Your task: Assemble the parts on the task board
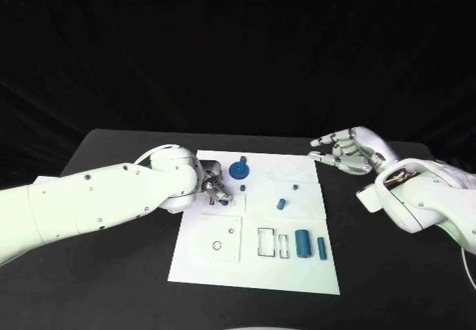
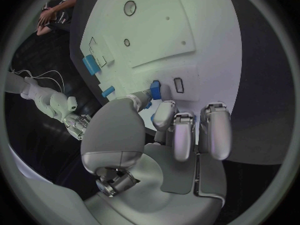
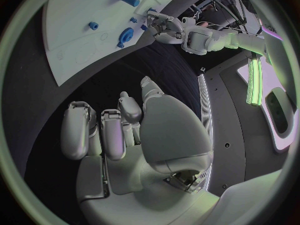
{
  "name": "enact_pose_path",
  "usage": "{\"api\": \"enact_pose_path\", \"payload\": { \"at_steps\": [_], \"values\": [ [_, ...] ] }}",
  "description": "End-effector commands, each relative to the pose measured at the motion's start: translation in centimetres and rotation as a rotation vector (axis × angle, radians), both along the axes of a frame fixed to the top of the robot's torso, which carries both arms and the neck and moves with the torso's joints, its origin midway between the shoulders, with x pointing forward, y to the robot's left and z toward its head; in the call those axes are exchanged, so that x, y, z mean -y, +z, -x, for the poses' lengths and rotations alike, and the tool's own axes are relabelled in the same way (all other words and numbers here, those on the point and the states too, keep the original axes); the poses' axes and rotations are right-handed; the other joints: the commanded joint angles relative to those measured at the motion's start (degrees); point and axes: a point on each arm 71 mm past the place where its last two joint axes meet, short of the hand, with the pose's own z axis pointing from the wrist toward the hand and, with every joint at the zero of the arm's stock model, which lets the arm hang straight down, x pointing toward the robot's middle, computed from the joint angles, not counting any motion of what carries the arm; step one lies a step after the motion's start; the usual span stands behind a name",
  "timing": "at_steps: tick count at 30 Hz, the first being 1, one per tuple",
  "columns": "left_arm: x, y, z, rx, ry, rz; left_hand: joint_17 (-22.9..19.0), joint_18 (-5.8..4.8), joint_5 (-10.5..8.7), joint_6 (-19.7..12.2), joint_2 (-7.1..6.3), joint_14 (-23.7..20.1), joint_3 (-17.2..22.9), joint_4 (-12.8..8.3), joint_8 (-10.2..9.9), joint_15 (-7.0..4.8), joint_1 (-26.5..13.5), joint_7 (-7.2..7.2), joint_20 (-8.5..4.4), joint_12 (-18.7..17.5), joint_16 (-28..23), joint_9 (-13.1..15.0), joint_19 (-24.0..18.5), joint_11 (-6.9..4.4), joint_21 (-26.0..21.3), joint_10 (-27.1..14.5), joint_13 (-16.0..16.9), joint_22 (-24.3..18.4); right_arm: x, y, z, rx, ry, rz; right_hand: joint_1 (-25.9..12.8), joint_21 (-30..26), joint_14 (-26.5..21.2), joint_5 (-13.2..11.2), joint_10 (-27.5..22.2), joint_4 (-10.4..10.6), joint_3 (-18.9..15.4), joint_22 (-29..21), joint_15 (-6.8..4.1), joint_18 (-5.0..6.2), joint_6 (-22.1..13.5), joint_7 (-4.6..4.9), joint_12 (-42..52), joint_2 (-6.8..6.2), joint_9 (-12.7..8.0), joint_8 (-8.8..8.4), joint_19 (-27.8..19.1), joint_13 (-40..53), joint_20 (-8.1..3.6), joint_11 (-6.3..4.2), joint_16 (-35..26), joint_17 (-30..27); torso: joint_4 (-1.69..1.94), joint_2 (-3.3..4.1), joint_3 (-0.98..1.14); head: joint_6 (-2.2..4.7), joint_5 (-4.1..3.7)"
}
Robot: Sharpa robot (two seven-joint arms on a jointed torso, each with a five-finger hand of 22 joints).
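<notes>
Blue ridged gear (image 1: pixel 238 169), flat white task board (image 1: pixel 298 271)

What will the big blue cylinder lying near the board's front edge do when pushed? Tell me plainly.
The blue cylinder lies on its side on the flat white task board, so a sideways nudge would probably roll it; pushed along its length it should slide. It looks like rigid, smooth plastic, likely light and a bit slippery. Its neighbour, the slimmer blue pin, could stop a roll that way.

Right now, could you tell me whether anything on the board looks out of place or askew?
Nothing stands out. The white board lies flat, blue pieces sit on it, the left hand is at one small piece, and the right hand hovers beside the board.
</notes>
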Motion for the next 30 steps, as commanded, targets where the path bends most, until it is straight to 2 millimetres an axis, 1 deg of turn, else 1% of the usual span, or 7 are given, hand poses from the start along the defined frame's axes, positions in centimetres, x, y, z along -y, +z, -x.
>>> {"api": "enact_pose_path", "payload": {
  "at_steps": [1,4,9,14,26,28,30],
  "values": [
    [0.4,-0.86,0.37,-0.062,-0.031,-0.023,15.09,-0.54,-0.15,0.46,0.12,6.02,-1.03,0.7,-0.26,-0.38,-1.14,0.05,-0.08,0.36,0.17,-0.07,0.46,-0.13,-0.38,0.18,0.2,4.02,-0.17,-0.03,0.09,-0.001,0.013,0.008,-0.13,-0.28,3.71,0.34,-0.38,0.05,-0.38,-0.05,-0.1,1.08,0.26,-0.1,-0.17,0.22,0.0,-0.04,-0.46,-0.08,-0.04,-0.04,-0.39,5.11,0.04,-0.01,-0.01,-0.03,-0.07],
    [0.47,-0.89,0.26,-0.067,-0.035,-0.034,15.09,-0.55,-0.03,0.82,0.78,6.02,-2.21,2.0,-0.33,-0.42,-2.31,-0.01,-0.11,0.77,0.17,0.04,0.52,-0.18,-0.35,0.44,0.61,4.11,-0.19,-0.03,0.11,-0.002,0.014,0.008,-0.13,-0.28,3.71,0.34,-0.38,0.05,-0.38,-0.05,-0.1,1.08,0.26,-0.1,-0.17,0.22,0.0,-0.04,-0.46,-0.08,-0.04,-0.04,-0.39,5.11,0.03,0.01,0.01,-0.02,-0.07],
    [0.56,-0.9,0.21,-0.069,-0.04,-0.045,15.09,-0.63,0.02,1.1,1.33,6.02,-3.3,3.1,-0.26,-0.52,-3.44,-0.1,-0.19,1.37,0.17,0.27,0.75,-0.26,-0.12,0.78,1.19,4.53,-0.2,-0.06,0.11,-0.005,0.014,0.009,-0.13,-0.28,3.71,0.34,-0.38,0.05,-0.38,-0.05,-0.1,1.08,0.26,-0.1,-0.17,0.22,0.0,-0.04,-0.46,-0.08,-0.04,-0.04,-0.39,5.11,0.06,0.01,-0.04,-0.03,-0.11],
    [0.59,-0.92,0.19,-0.071,-0.046,-0.056,15.09,-0.68,0.02,1.39,1.37,6.02,-4.02,3.57,-0.03,-0.58,-4.02,-0.21,-0.25,1.65,0.17,0.54,0.88,-0.35,0.02,0.93,1.44,4.76,-0.21,-0.07,0.11,-0.006,0.015,0.009,-0.14,-0.31,3.69,0.42,-0.41,0.08,-0.47,-0.06,-0.1,1.08,0.26,-0.1,-0.24,0.24,0.0,-0.05,-0.46,-0.15,-0.05,-0.04,-0.45,5.05,0.12,-0.03,-0.06,-0.15,-0.19],
    [0.46,-0.91,0.08,-0.064,-0.043,-0.065,15.09,-0.78,0.05,1.78,1.45,6.02,-5.83,4.99,0.41,-0.73,-5.65,-0.41,-0.39,1.91,0.17,1.15,1.12,-0.52,0.25,1.12,1.59,5.2,-0.23,-0.07,0.1,-0.006,0.015,0.009,-0.24,-0.35,3.69,0.47,-0.44,0.16,-0.59,-0.1,-0.1,1.08,0.26,-0.1,-0.31,0.26,0.0,-0.05,-0.46,-0.22,-0.05,-0.04,-0.47,5.04,0.05,-0.01,-0.09,-0.15,-0.17],
    [0.41,-0.9,0.03,-0.06,-0.039,-0.063,15.09,-0.79,0.02,1.86,1.39,6.02,-6.56,5.46,0.5,-0.73,-6.28,-0.42,-0.41,1.9,0.17,1.29,1.15,-0.53,0.27,1.12,1.55,5.26,-0.22,-0.08,0.1,-0.008,0.015,0.01,-0.28,-0.36,3.7,0.48,-0.44,0.19,-0.63,-0.12,-0.11,1.08,0.25,-0.1,-0.31,0.26,0.0,-0.06,-0.46,-0.23,-0.05,-0.04,-0.47,5.05,0.07,-0.01,-0.09,-0.14,-0.19],
    [0.34,-0.85,-0.04,-0.052,-0.032,-0.058,15.09,-0.73,0.0,2.28,1.15,6.02,-7.93,5.79,1.0,-0.79,-7.26,-0.55,-0.44,1.2,0.17,1.69,1.03,-0.6,0.08,0.75,0.76,5.02,-0.2,-0.09,0.1,-0.009,0.013,0.01,-0.3,-0.38,3.72,0.2,-0.39,0.21,-0.77,-0.11,-0.11,1.08,0.23,-0.1,-0.23,0.27,-0.01,-0.07,-0.44,-0.21,-0.06,-0.04,-0.44,5.12,0.08,-0.01,-0.08,-0.12,-0.19]
  ]
}}
